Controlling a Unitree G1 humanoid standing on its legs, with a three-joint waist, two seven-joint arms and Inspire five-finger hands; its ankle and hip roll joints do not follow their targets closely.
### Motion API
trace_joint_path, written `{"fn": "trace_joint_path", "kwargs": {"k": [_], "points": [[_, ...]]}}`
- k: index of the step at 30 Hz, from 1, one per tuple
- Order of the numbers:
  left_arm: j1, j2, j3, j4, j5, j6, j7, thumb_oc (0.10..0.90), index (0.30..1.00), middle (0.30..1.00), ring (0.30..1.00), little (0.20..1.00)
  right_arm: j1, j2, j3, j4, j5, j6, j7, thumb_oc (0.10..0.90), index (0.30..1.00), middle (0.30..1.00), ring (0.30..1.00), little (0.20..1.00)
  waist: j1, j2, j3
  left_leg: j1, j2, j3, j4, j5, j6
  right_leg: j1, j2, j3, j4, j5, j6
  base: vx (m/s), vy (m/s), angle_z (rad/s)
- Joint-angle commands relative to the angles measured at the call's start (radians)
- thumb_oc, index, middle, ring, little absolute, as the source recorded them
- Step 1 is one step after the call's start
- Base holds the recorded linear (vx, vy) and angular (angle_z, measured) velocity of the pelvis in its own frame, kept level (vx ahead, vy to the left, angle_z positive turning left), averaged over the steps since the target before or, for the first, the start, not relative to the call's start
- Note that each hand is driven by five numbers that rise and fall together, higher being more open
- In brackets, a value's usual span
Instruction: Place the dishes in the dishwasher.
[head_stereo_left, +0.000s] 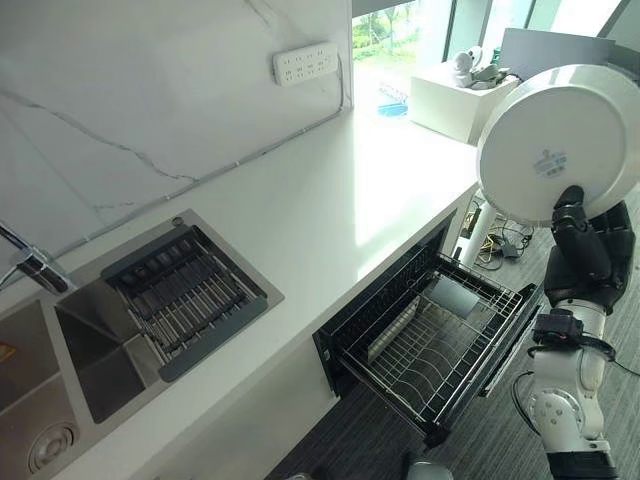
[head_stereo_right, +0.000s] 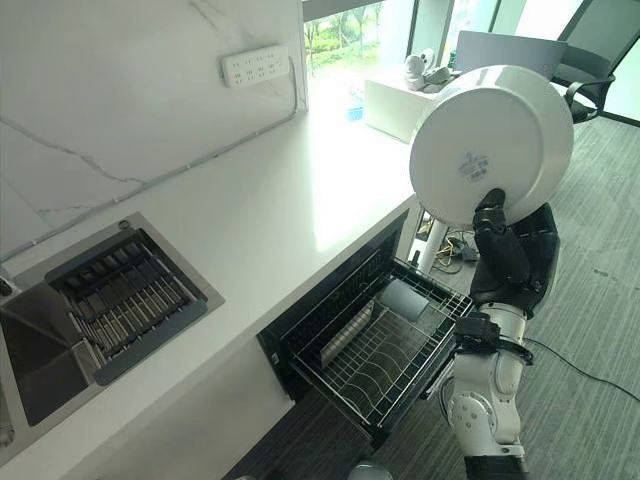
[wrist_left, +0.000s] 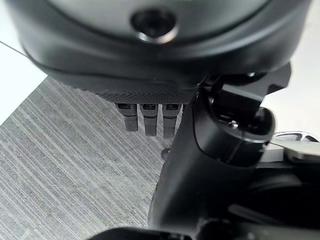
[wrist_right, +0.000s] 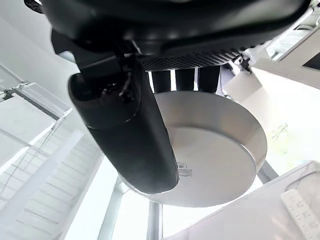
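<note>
Right hand (head_stereo_left: 585, 250) grips a white plate (head_stereo_left: 560, 140), thumb pressed on the plate's underside and fingers behind the rim; the plate is held up on edge, bottom facing the head camera, above and to the right of the open dishwasher (head_stereo_left: 425, 335). From the right wrist view the same grip shows from close: the thumb (wrist_right: 132, 140) lies across the plate's base and the fingers (wrist_right: 185, 80) curl over the far edge.

By size, the white counter (head_stereo_left: 300, 230) spans the eye views, with a marble-patterned wall (head_stereo_left: 130, 90) behind it carrying a power strip (head_stereo_left: 305, 63). A steel sink (head_stereo_left: 60, 370) is set into the counter at left, a dark drain rack (head_stereo_left: 185, 295) sitting in its right part; the left eye view also shows a tap (head_stereo_left: 30, 262) at its edge. Below the counter the dishwasher's wire rack (head_stereo_right: 375, 355) is pulled out over grey carpet (head_stereo_right: 600, 330). A white box (head_stereo_left: 455, 95) stands by the window.

Left hand (wrist_left: 150, 117) appears in its own wrist view, fingers hanging straight above the carpet, holding nothing.
</note>
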Motion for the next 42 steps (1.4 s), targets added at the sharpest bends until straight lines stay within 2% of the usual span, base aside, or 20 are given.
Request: {"fn": "trace_joint_path", "kwargs": {"k": [1,8,14,21,26,30,34,35,42], "points": [[-0.033,0.041,0.023,-0.046,-0.010,0.001,-0.013,0.800,0.900,0.900,0.900,0.900,-0.085,-0.022,-0.070,-0.068,-0.007,-0.065,0.074,0.400,0.300,0.300,0.300,0.300,0.007,-0.023,0.020,-0.001,0.005,-0.120,0.025,-0.160,-0.026,0.066,-0.086,-0.007,-0.015,-0.077,0.123,0.00,0.000,0.00],[-0.035,0.041,0.020,-0.079,-0.024,0.029,-0.010,0.800,0.900,0.900,0.900,0.900,-0.066,0.004,-0.027,0.075,-0.019,-0.056,0.066,0.400,0.300,0.300,0.300,0.300,0.011,-0.016,0.036,0.000,0.002,-0.125,0.025,-0.158,-0.029,0.072,-0.093,-0.018,-0.015,-0.081,0.123,0.00,0.000,0.00],[-0.032,0.038,0.014,-0.095,-0.028,0.034,-0.009,0.800,0.900,0.900,0.900,0.900,-0.059,0.045,0.002,0.270,-0.030,-0.055,0.064,0.400,0.300,0.300,0.300,0.300,0.022,-0.009,0.046,-0.001,-0.005,-0.136,0.025,-0.157,-0.026,0.077,-0.097,-0.022,-0.015,-0.083,0.122,0.02,0.004,0.05],[-0.034,0.041,0.007,-0.104,-0.029,0.043,-0.017,0.800,0.900,0.900,0.900,0.900,-0.062,0.045,0.018,0.363,-0.067,-0.019,0.069,0.400,0.300,0.300,0.300,0.300,0.030,-0.002,0.056,-0.001,-0.011,-0.149,0.025,-0.155,-0.027,0.083,-0.100,-0.028,-0.015,-0.085,0.118,0.01,0.001,0.03],[-0.033,0.047,0.004,-0.116,-0.015,0.043,-0.029,0.800,0.900,0.900,0.900,0.900,-0.077,0.009,0.056,0.437,-0.252,0.097,0.038,0.400,0.300,0.300,0.300,0.300,0.044,0.004,0.064,-0.003,-0.018,-0.160,0.025,-0.154,-0.030,0.088,-0.106,-0.035,-0.015,-0.086,0.115,0.00,0.007,0.02],[-0.038,0.049,-0.011,-0.111,-0.006,0.039,-0.032,0.800,0.900,0.900,0.900,0.900,-0.130,-0.027,0.097,0.529,-0.332,0.148,-0.007,0.400,0.300,0.300,0.300,0.300,0.065,0.005,0.065,-0.005,-0.023,-0.171,0.025,-0.152,-0.033,0.092,-0.109,-0.044,-0.015,-0.087,0.115,0.01,0.007,0.06],[-0.042,0.049,-0.022,-0.114,-0.018,0.045,-0.033,0.800,0.900,0.900,0.900,0.900,-0.190,-0.065,0.118,0.587,-0.454,0.172,-0.102,0.400,0.300,0.300,0.300,0.300,0.084,0.012,0.070,-0.008,-0.030,-0.181,0.025,-0.149,-0.035,0.096,-0.115,-0.051,-0.015,-0.085,0.114,0.01,0.044,0.15],[-0.042,0.048,-0.026,-0.117,-0.021,0.046,-0.037,0.800,0.900,0.900,0.900,0.900,-0.211,-0.083,0.136,0.595,-0.535,0.202,-0.155,0.400,0.300,0.300,0.300,0.300,0.092,0.017,0.073,-0.011,-0.034,-0.186,0.025,-0.148,-0.035,0.097,-0.119,-0.056,-0.015,-0.084,0.113,-0.01,0.088,0.04],[-0.033,0.042,-0.022,-0.120,-0.015,0.038,-0.046,0.800,0.900,0.900,0.900,0.900,-0.261,-0.142,0.180,0.636,-0.799,0.283,-0.343,0.400,0.300,0.300,0.300,0.300,0.117,0.025,0.079,-0.021,-0.047,-0.201,0.025,-0.145,-0.034,0.099,-0.129,-0.070,-0.015,-0.080,0.115,0.00,0.053,0.07]]}}
